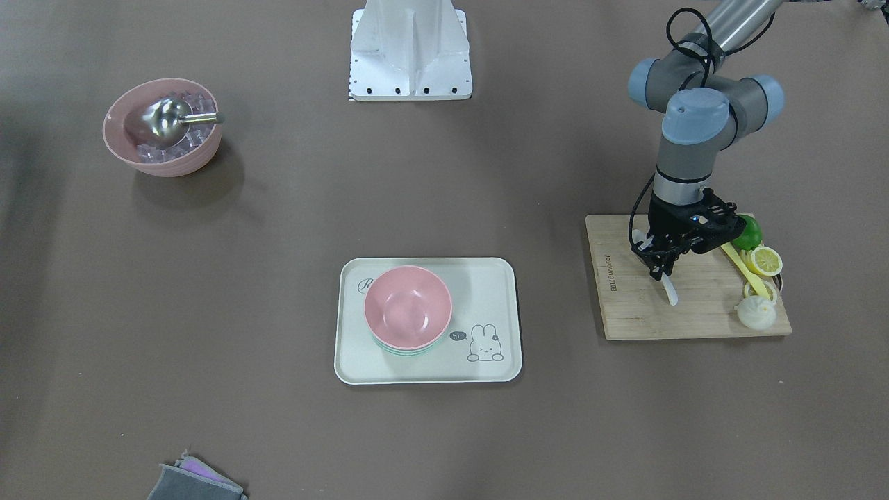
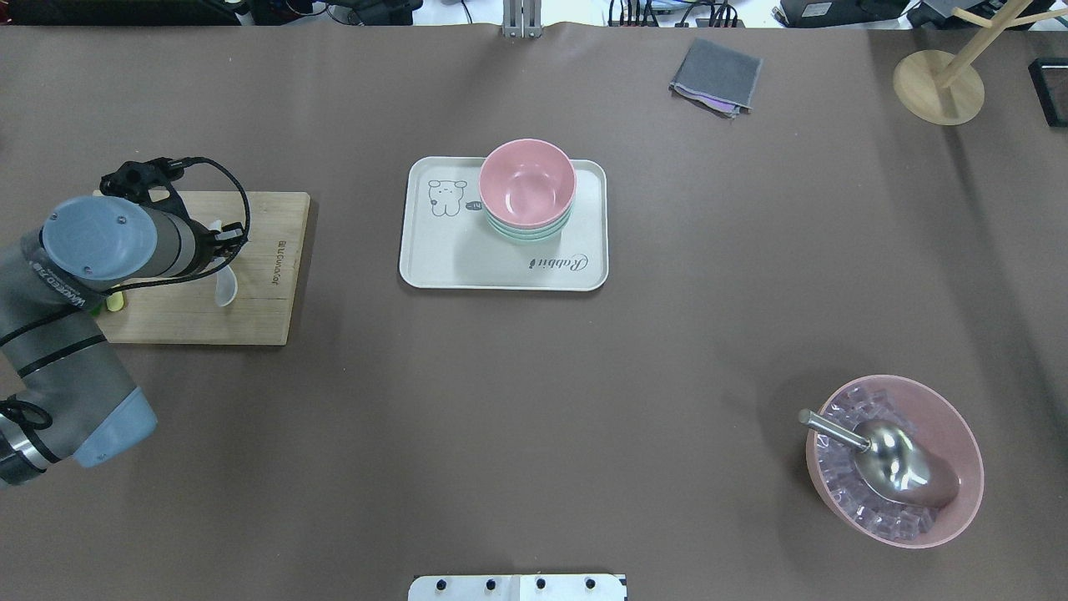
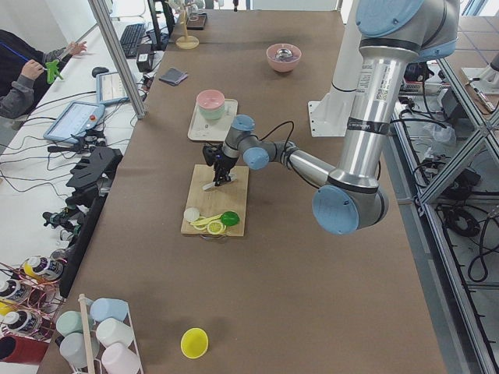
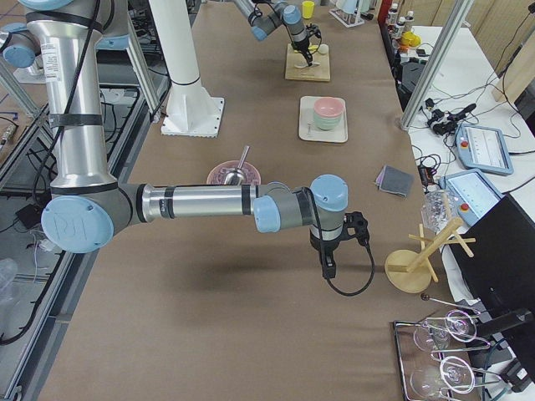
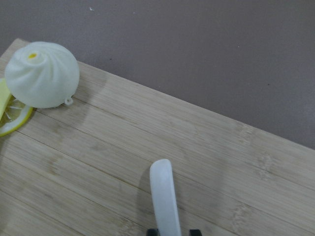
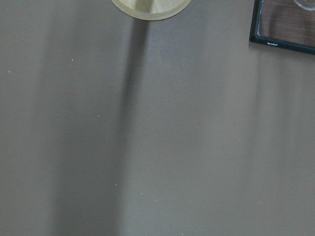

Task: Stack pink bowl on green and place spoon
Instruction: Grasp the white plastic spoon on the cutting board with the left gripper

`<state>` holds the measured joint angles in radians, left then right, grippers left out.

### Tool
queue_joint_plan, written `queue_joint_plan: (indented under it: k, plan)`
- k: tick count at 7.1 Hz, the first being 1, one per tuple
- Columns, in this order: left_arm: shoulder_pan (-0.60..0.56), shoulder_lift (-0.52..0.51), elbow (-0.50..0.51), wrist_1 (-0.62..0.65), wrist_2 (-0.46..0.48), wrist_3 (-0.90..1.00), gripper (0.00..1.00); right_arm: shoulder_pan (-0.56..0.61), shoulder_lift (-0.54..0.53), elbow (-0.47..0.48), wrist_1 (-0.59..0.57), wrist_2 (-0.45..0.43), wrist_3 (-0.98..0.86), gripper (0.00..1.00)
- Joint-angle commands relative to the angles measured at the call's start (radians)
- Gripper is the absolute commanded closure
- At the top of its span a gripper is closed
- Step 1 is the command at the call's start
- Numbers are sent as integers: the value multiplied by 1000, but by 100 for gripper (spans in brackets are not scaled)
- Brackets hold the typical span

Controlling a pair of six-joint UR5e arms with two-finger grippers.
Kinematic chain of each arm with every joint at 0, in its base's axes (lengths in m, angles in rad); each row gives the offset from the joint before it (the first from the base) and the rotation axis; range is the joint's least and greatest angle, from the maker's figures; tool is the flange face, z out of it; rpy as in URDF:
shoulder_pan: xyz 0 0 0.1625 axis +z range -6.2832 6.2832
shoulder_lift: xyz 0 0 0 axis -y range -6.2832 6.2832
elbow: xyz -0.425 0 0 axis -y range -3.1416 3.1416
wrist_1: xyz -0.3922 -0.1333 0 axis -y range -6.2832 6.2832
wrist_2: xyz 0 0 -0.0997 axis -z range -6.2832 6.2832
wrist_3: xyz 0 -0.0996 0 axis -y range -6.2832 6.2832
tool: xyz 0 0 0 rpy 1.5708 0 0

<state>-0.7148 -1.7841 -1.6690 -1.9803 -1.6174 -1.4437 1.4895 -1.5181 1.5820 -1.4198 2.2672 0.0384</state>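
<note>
The pink bowl (image 1: 408, 307) sits nested on the green bowl (image 1: 410, 351) on the cream rabbit tray (image 1: 486, 278); the stack also shows in the overhead view (image 2: 527, 182). My left gripper (image 1: 660, 274) is closing on a white spoon (image 1: 670, 292) over the wooden cutting board (image 1: 694, 312). The left wrist view shows the spoon (image 5: 165, 196) pointing out from between the jaws over the board. My right gripper (image 4: 328, 269) hangs over bare table near a wooden stand; I cannot tell whether it is open or shut.
A white bun (image 1: 755, 312), a lemon slice (image 1: 765, 261), a lime (image 1: 750, 232) and a yellow utensil lie at the board's end. A large pink bowl of ice with a metal scoop (image 2: 897, 463), a grey cloth (image 2: 716, 77) and a wooden stand (image 2: 939, 88) stand elsewhere.
</note>
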Motion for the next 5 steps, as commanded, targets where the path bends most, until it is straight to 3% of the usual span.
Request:
queue_joint_plan:
  k: [1,3,4,5]
  plan:
    - [0,-14,-8,1,1,0,97,0,0,-5,-1,-2,-2,0]
    - [-2,-87,-15,14,-10,-1,100,0,-28,-5,2,-5,-3,0]
    - [-3,-154,-17,76,-10,-1,100,0,-55,-2,2,-6,-5,0]
    - [-8,-276,-17,224,-10,-7,100,0,-80,3,2,-6,-5,0]
